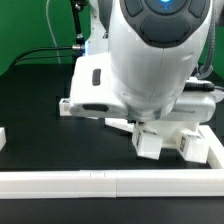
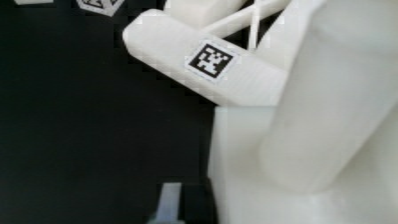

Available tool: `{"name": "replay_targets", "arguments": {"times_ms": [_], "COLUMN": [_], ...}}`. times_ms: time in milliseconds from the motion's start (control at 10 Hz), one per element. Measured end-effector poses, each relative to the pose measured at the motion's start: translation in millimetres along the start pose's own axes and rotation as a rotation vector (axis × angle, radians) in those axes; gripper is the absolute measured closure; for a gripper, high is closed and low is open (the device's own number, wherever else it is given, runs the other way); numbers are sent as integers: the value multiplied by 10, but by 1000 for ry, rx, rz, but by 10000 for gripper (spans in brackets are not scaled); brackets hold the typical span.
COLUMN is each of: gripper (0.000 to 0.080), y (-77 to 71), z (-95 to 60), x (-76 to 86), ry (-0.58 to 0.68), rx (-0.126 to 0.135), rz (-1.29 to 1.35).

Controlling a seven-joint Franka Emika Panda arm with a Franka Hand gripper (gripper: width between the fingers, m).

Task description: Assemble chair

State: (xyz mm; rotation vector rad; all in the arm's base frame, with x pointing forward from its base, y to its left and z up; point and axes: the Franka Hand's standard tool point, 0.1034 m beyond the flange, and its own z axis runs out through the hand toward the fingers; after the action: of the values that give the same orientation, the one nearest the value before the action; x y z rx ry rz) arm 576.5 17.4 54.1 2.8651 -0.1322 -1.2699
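ARM OVER PARTS: The chair (image 1: 150, 143), here a cluster of chunky white plastic pieces, looks light and quite rigid. Its smooth faces are likely to be slippery under a two-finger grip. By this judgement the safest hold is across the thin edges of a slab or around a narrow leg, where the jaws can span the part. The broad blocks seem too wide to clamp. If knocked, the pieces would probably skid rather than break, though a peg could bind if pushed in askew.

The gripper holds a large white part over the black table (image 1: 40, 120), just behind the long white rail (image 1: 110, 182) and toward the exterior view's right. The wrist view shows a tilted slab (image 2: 210, 62) with rounded corners and a black-and-white square tag, resting against a larger plain white mass (too close and blurred to name). A small tagged piece (image 2: 98, 6) lies well apart from it on the table.

The gripper (image 2: 171, 205) is nearly closed, with the large white part pinched between its jaws.
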Motion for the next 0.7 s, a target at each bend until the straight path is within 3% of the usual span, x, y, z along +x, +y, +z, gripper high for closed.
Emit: {"name": "replay_targets", "arguments": {"times_ms": [300,700], "gripper": [770,770], "y": [-70,-115], "z": [49,58], "x": [149,150], "ry": [37,46], "rx": [-4,-2], "rz": [-24,-30]}}
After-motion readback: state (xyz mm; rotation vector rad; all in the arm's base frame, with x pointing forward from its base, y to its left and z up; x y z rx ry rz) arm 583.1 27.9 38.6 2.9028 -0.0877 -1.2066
